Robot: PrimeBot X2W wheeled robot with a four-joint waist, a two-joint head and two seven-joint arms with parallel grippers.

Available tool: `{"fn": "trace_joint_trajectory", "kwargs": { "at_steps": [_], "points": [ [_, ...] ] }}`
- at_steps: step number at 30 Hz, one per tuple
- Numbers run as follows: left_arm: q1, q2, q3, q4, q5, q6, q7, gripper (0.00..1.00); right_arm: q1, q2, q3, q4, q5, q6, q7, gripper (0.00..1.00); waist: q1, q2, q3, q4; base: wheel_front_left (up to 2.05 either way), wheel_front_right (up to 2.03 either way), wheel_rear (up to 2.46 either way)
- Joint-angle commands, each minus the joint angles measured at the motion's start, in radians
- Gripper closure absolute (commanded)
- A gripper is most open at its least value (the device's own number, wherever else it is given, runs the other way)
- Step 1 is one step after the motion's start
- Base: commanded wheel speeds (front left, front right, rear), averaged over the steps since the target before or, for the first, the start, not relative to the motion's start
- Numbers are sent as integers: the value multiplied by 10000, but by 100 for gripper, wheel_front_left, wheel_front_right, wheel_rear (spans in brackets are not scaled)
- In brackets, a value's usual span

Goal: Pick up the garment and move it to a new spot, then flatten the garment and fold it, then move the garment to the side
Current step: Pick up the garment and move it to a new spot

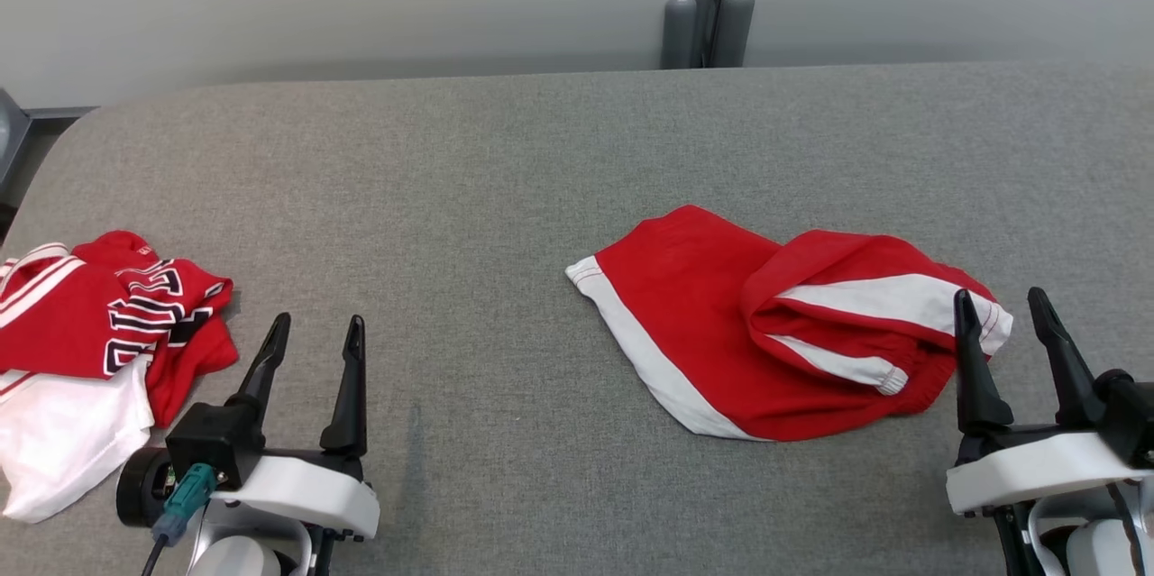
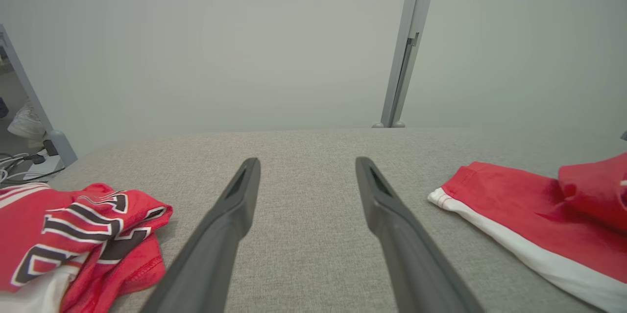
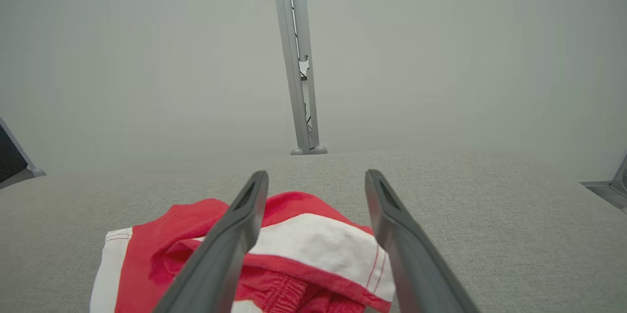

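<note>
**A:** Where are the shorts?

**B:** The red shorts (image 1: 694, 306) with white stripes lie crumpled on the grey table (image 1: 505, 197), right of its middle. One leg is spread flat toward the left. The other end is bunched and folded over on the right.

**A:** And the right gripper?

**B:** The right gripper (image 1: 1000, 297) is at the near right end of the shorts, fingers pointing away from the robot. The two fingers are spread wide with nothing held between them. In the head view the inner finger's tip overlaps the bunched, white-striped edge, and the outer finger is over bare table just beside it. In the right wrist view the bunched end lies below and between the fingers. I cannot tell whether either finger touches the cloth.

**A:** The other arm?

**B:** The left gripper (image 1: 319, 320) is also spread wide and empty. It is over bare table at the near left, well apart from the shorts, whose flat hem lies off to its right. Just to its left is a heap made of a red jersey (image 1: 90, 315) with black-and-white lettering and a white cloth (image 1: 63, 441).
</note>
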Motion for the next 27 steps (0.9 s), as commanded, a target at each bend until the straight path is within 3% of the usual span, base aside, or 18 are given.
{"fn": "trace_joint_trajectory", "kwargs": {
  "at_steps": [1,27],
  "points": [
    [38,71,45,-15,2,77,-17,0,112,-16,13,-40,-56,1,51,0,0,0,-115,-26,0,0,0],
    [733,192,-147,-527,-188,405,357,0,692,6,283,-488,68,1,441,0,0,0,-517,23,0,0,0]
  ]
}}
